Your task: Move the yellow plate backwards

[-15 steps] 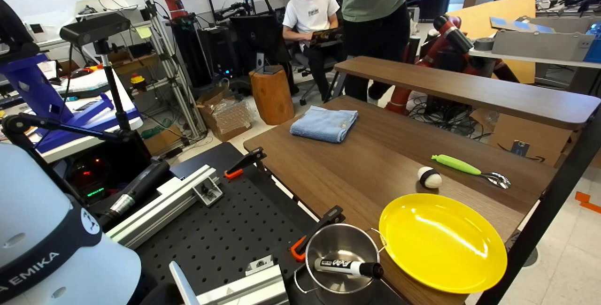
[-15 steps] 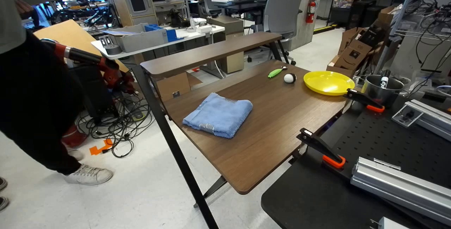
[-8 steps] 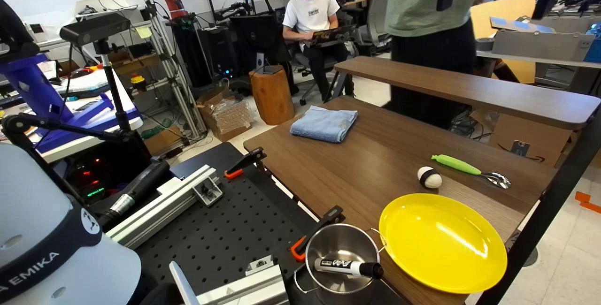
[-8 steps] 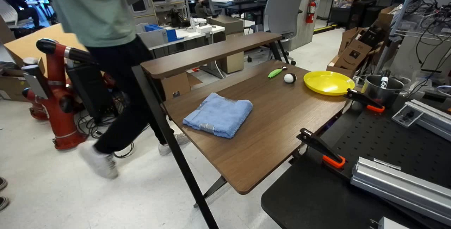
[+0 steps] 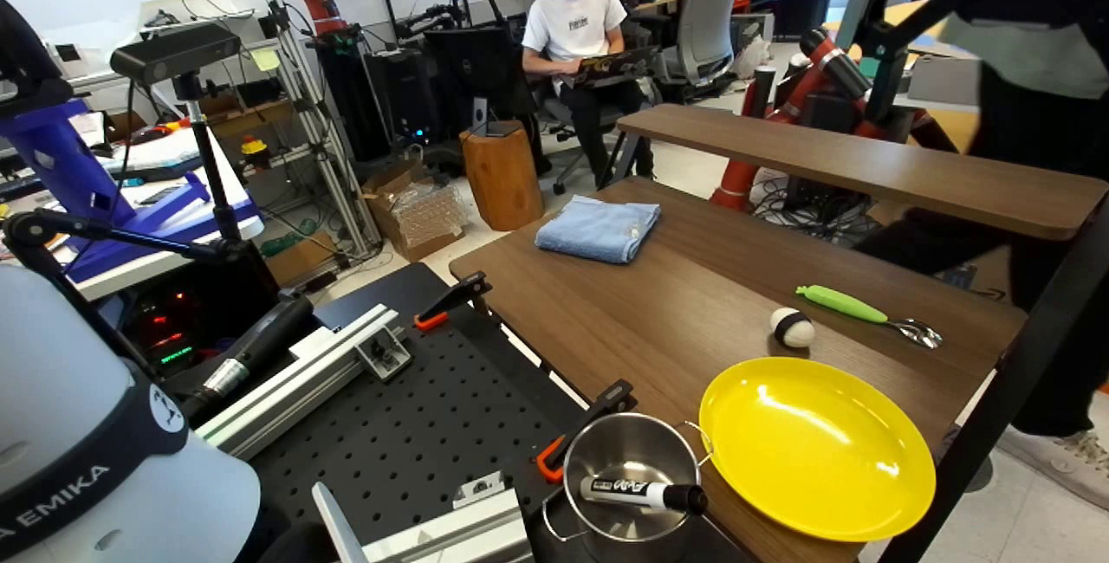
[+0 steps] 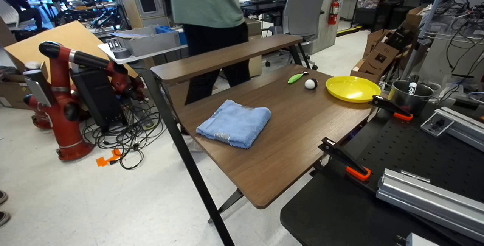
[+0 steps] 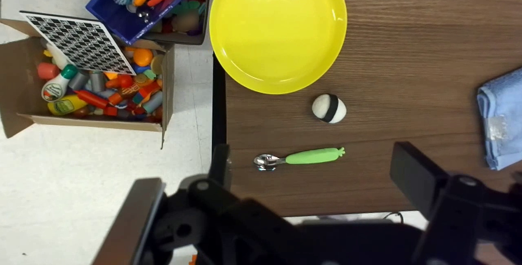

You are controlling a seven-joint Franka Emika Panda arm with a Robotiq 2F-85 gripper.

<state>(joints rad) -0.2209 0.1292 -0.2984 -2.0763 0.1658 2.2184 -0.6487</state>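
The yellow plate (image 5: 817, 449) lies flat on the brown worktop (image 5: 658, 329), at the end nearest the steel pot (image 5: 606, 446). Pot and plate are side by side, a wire handle reaching toward the yellow rim; I can't tell whether they touch. A black-and-white marker (image 5: 637, 492) leans in the pot. Just off the plate's rim in the wrist view sits a white ball (image 7: 322, 106) with a black band, and beyond it a green-handled utensil (image 7: 314, 156) lies on the worktop, seen through the gap of the gripper (image 7: 317, 170). That gripper is released, its fingers (image 7: 412, 171) spread wide. A folded blue towel (image 6: 234, 123) rests well away toward the opposite end, and a raised shelf (image 6: 227, 56) runs above the long side.

The wrist view crops the plate's far rim and cuts into the towel; the utensil's metal end is plain to see. On the floor there, a patterned board (image 7: 81, 43) covers part of a cardboard box (image 7: 96, 123) whose toys are a jumble. In an exterior view a standing person (image 5: 1035, 61) is largely hidden behind dark gripper parts and a black table leg (image 5: 992, 420).
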